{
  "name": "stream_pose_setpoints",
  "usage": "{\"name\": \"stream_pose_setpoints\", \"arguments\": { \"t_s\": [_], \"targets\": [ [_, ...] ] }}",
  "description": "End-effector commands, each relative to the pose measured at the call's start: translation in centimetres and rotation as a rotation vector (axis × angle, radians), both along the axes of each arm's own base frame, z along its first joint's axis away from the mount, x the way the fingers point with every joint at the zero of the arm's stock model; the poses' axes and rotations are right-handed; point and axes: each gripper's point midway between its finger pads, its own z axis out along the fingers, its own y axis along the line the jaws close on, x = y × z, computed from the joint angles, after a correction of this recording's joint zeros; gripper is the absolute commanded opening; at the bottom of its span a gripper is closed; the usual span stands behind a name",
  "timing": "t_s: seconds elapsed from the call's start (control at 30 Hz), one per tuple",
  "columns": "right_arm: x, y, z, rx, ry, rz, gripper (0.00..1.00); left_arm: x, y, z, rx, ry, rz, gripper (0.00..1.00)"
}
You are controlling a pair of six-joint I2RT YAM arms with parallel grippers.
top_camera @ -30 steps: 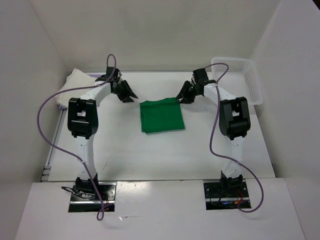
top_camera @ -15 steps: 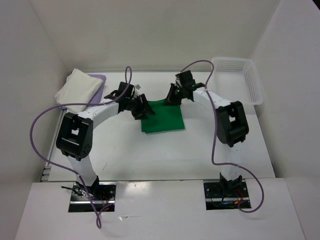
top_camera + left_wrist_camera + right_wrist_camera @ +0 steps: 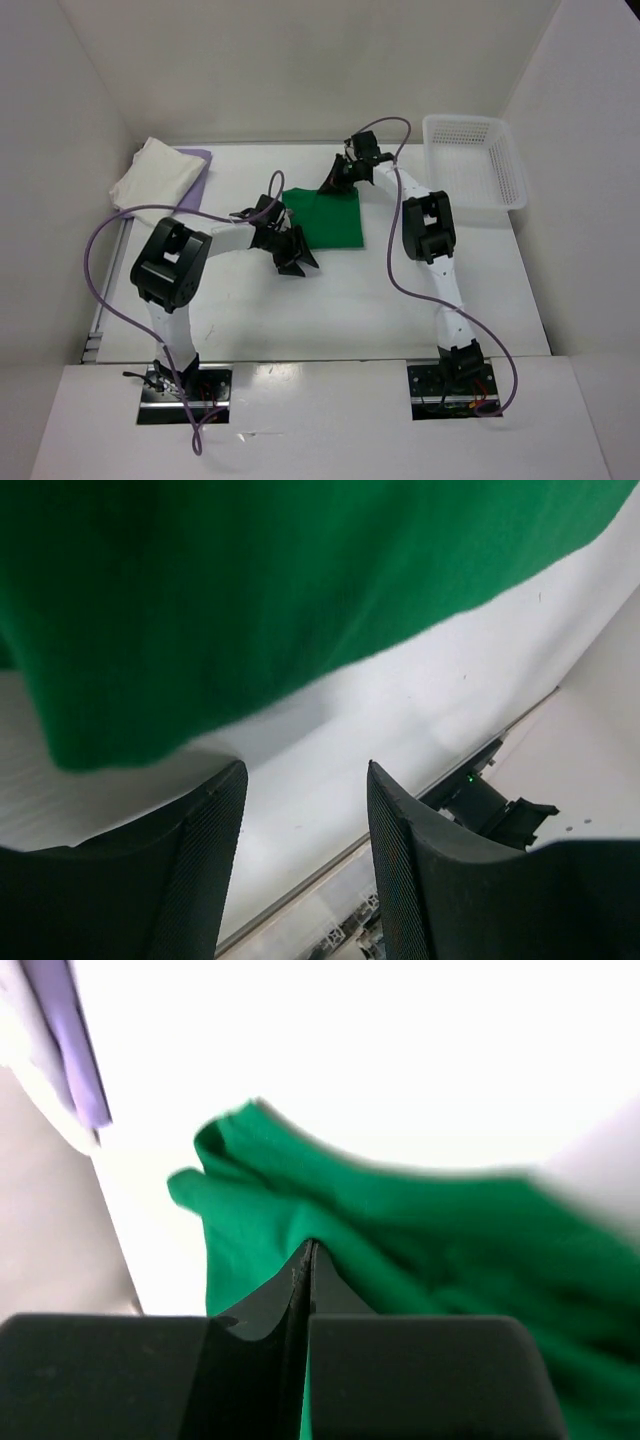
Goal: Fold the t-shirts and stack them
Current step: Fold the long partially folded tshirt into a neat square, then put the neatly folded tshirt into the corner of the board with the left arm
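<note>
Right gripper has snapped closed in the last second, pinching the far edge of the green t-shirt, upper centre of the overhead frame. Left gripper has swung to the shirt's near-left corner, jaws parted, holding nothing. You are probably starting the next fold. Both arms reach inward, elbows bent. The cream t-shirt lies on the lavender t-shirt, upper left.

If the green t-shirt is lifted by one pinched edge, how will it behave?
Probably floppy: the green t-shirt bunches into soft folds around the shut right hand, so it would likely sag and unfold. It looks thin and light, lying nearly flat on the table. As cloth, it should drag rather than roll.
</note>
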Motion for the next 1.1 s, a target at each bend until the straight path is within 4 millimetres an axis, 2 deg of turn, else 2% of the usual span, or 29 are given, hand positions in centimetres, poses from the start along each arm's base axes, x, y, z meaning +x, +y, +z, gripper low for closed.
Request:
{"name": "stream_pose_setpoints", "arguments": {
  "t_s": [0.0,0.03,0.13,0.17,0.23,0.27,0.3,0.33,0.37,0.4,0.43,0.47,0.5,0.53,0.57,0.6,0.63,0.67,0.7,0.73,0.77,0.8,0.87,0.9,0.97,1.0,1.03,1.07],
  "targets": [
    [-0.7,0.2,-1.1,-0.002,0.060,0.039,0.00,0.0,0.0,1.6,-0.013,-0.032,0.007,0.59],
    [-0.7,0.2,-1.1,-0.002,0.061,0.039,0.00,0.4,0.0,2.4,-0.015,-0.060,0.012,0.59],
    [-1.1,0.7,-0.3,0.038,0.058,0.069,0.00,1.2,-0.2,6.7,-0.047,-0.151,0.018,0.59],
    [-1.1,0.7,1.5,0.040,0.025,0.078,0.00,1.3,-0.3,7.7,-0.057,-0.171,0.018,0.60],
    [-0.6,0.3,3.5,0.021,-0.023,0.065,0.02,2.8,1.4,9.9,-0.049,-0.235,0.080,0.63],
    [-0.5,0.1,6.0,0.019,-0.072,0.062,0.04,3.3,2.1,10.5,-0.042,-0.258,0.105,0.69],
    [-0.4,-0.2,6.9,0.003,-0.095,0.042,0.10,4.4,3.7,10.9,-0.024,-0.290,0.141,0.74],
    [-0.3,-0.3,8.5,0.005,-0.125,0.036,0.16,5.2,4.8,10.7,-0.004,-0.302,0.168,0.78],
    [-0.7,-0.5,11.0,0.014,-0.170,0.040,0.23,5.8,5.8,10.6,0.011,-0.314,0.188,0.80],
    [-0.6,-0.7,12.3,0.010,-0.205,0.026,0.39,7.0,7.4,10.3,0.029,-0.330,0.208,0.84],
    [-0.6,-0.9,13.8,0.013,-0.241,0.017,0.46,7.5,8.3,8.6,0.066,-0.309,0.219,0.85],
    [-1.5,-1.3,16.0,0.017,-0.275,0.009,0.51,8.4,8.9,8.1,0.087,-0.317,0.224,0.85],
    [-1.8,-1.7,16.9,0.007,-0.304,0.000,0.57,9.5,9.1,8.2,0.094,-0.338,0.216,0.85],
    [-2.2,-2.0,17.8,0.006,-0.325,-0.009,0.59,10.1,9.4,6.3,0.133,-0.327,0.193,0.86],
    [-2.9,-2.4,17.2,-0.004,-0.317,-0.016,0.61,10.8,9.8,5.4,0.165,-0.333,0.192,0.86],
    [-3.8,-3.2,20.0,0.012,-0.368,-0.028,0.62,11.9,9.7,4.3,0.181,-0.330,0.185,0.86],
    [-4.4,-4.0,19.3,0.013,-0.353,-0.045,0.62,12.4,9.7,3.7,0.184,-0.334,0.177,0.86],
    [-5.6,-4.4,21.7,0.029,-0.399,-0.047,0.62,12.8,9.6,2.3,0.190,-0.314,0.174,0.88],
    [-6.1,-5.0,22.1,0.041,-0.396,-0.060,0.62,13.7,9.4,2.1,0.185,-0.333,0.176,0.88],
    [-7.2,-5.3,20.9,0.032,-0.369,-0.059,0.62,14.4,9.0,2.1,0.170,-0.345,0.173,0.88],
    [-7.9,-6.1,22.7,0.048,-0.399,-0.077,0.62,14.6,8.6,0.9,0.154,-0.323,0.159,0.88],
    [-9.0,-6.3,21.8,0.046,-0.375,-0.069,0.62,15.3,8.5,0.7,0.151,-0.335,0.160,0.88],
    [-9.9,-7.0,22.2,0.047,-0.383,-0.078,0.62,16.1,7.4,-0.7,0.127,-0.324,0.146,0.88],
    [-11.0,-7.3,22.2,0.052,-0.372,-0.085,0.62,16.2,6.6,-1.1,0.112,-0.321,0.128,0.80],
    [-12.0,-7.7,22.4,0.066,-0.370,-0.089,0.62,16.2,4.5,-2.4,0.046,-0.295,0.108,0.59],
    [-13.0,-8.0,22.4,0.066,-0.369,-0.089,0.62,16.7,3.5,-2.2,0.015,-0.298,0.103,0.50],
    [-13.3,-8.4,22.5,0.070,-0.367,-0.091,0.62,16.8,2.4,-2.0,-0.014,-0.298,0.093,0.38],
    [-13.8,-8.5,22.3,0.069,-0.364,-0.091,0.62,16.8,0.9,-1.7,-0.030,-0.303,0.083,0.31]
  ]
}}
